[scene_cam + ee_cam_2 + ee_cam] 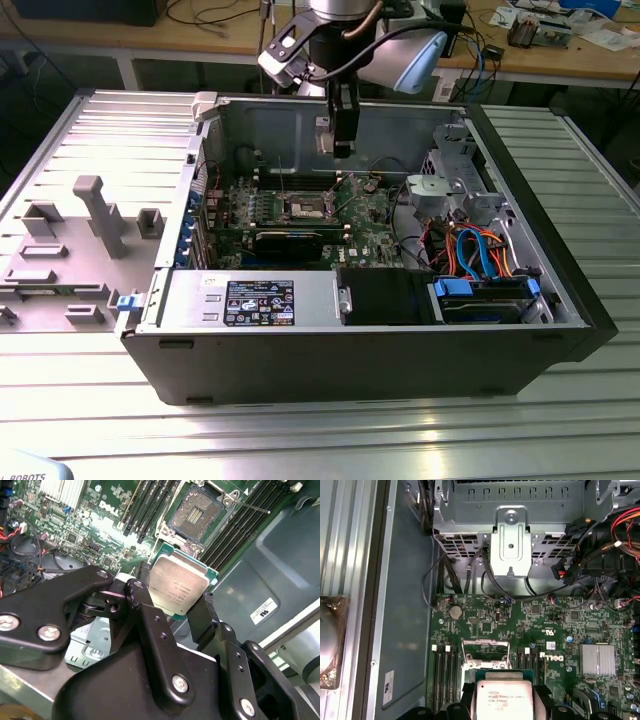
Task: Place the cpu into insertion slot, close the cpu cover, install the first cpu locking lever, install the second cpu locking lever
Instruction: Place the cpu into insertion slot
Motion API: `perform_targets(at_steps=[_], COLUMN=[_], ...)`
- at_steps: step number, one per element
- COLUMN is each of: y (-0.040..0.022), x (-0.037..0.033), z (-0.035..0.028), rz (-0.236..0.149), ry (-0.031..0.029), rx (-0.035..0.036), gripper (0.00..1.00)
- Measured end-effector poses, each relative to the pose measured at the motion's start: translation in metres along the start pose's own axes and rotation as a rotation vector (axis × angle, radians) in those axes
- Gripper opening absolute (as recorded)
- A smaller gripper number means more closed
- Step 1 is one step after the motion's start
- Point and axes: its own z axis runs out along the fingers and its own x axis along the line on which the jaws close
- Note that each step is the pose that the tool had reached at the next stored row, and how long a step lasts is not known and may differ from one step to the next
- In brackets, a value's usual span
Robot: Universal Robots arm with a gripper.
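Cpu (179,582) is pinched by two opposite edges between the black fingers (150,620) of the gripper (175,597), its silvery top turned toward the second wrist view. One of its edges is hidden behind the gripper's body. In the first wrist view the gripper (504,705) and the cpu (504,700) are both cut off at the picture's edge, and the cpu covers the near part of the insertion slot (485,655).

The cpu is held in the air, apart from the insertion slot (197,512), whose dark centre lies bare (its silver rim and the cpu cover run together, so I cannot tell one from the other). Memory slots (240,525) flank it on the green board (100,525).

In the exterior view the gripper (343,140) hangs inside the open computer case (400,350), above the green board (370,225) and well clear of the insertion slot (305,208); the cpu is too small to make out there
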Motion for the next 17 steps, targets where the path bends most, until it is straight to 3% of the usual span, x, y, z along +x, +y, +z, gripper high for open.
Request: perform_targets(at_steps=[3,7,17], y=[-0.0078,-0.0122,-0.0133], x=[0.0002,0.0012,0.0011], z=[0.0052,0.0155,0.023], rz=[0.0,0.006,0.007], ry=[0.0001,-0.0004,0.0017], rx=[0.0001,0.0,0.0005], gripper=[0.54,0.54,0.54])
